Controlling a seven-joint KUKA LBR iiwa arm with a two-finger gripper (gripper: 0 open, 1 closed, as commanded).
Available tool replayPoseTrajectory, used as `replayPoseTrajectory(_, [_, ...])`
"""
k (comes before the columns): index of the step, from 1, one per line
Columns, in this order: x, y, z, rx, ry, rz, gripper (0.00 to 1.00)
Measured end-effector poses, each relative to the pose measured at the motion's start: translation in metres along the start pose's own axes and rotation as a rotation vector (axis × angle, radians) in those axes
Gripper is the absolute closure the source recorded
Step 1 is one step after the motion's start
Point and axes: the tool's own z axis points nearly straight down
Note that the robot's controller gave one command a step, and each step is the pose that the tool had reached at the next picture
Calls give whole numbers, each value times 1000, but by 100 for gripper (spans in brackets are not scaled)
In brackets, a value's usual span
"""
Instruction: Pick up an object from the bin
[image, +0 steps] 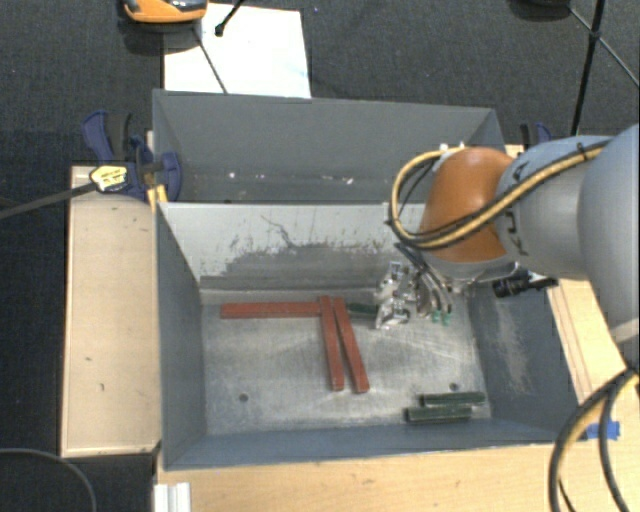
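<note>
The gripper (394, 307) is being held low near the back wall of the grey metal bin (300, 235), just right of long red-brown flat bars (335, 345). Whether it is open or closed cannot be told. Bare floor is being left in front.

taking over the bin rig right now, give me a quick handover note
Gripper: low in the far right part of the bin, just right of the far ends of the two side-by-side red-brown bars. Open or shut can't be read; nothing is seen held.
Things: a long red-brown bar lies crosswise near the far wall. The pair runs from its right end toward the near side. Dark green pieces lie by the near right corner.
Done: arm is down in the bin.
Left: grasp and lift one thing; all appear to rest on the floor.
</note>
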Motion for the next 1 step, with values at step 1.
replayPoseTrajectory(1, [6, -40, -169, 1, 12, -105, 100])
